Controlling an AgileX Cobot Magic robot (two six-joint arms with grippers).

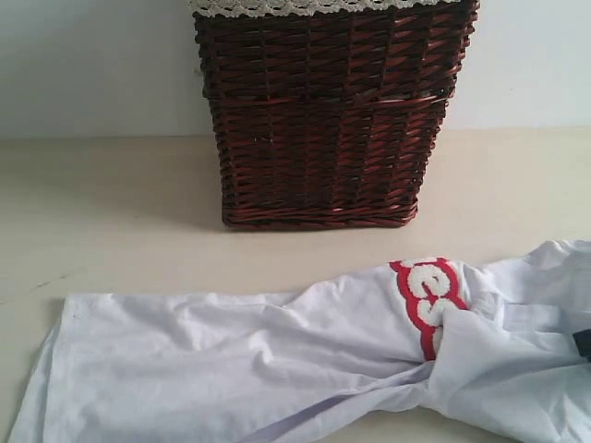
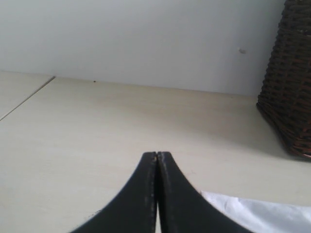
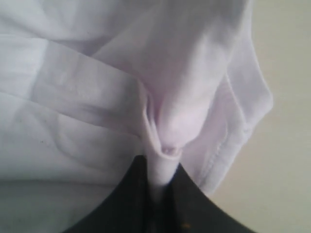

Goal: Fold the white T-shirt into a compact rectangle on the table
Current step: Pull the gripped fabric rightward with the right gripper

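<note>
On the pale desk, toward the near side in the exterior view, find the white T-shirt, spread wide from the left side to the right side and not yet folded into a rectangle. Lies rather flat on the left, but bunched and twisted toward the right, with red-outlined letters showing on a raised fold. Behind it, well apart from the cloth, see a dark brown wicker basket with a lace trim on top, standing upright before a white wall.

As for the right pincer: clamped on a gathered pleat of the white T-shirt, with the cloth squeezed between the two black fingers and rising out of them in a rounded fold. Beside that fold, bare desk.

As for the left pincer: pressed together, tips touching, with nothing between. Well above bare desk, not touching it. Lower down, past one finger, a corner of white cloth; farther off, the basket against the wall.
</note>
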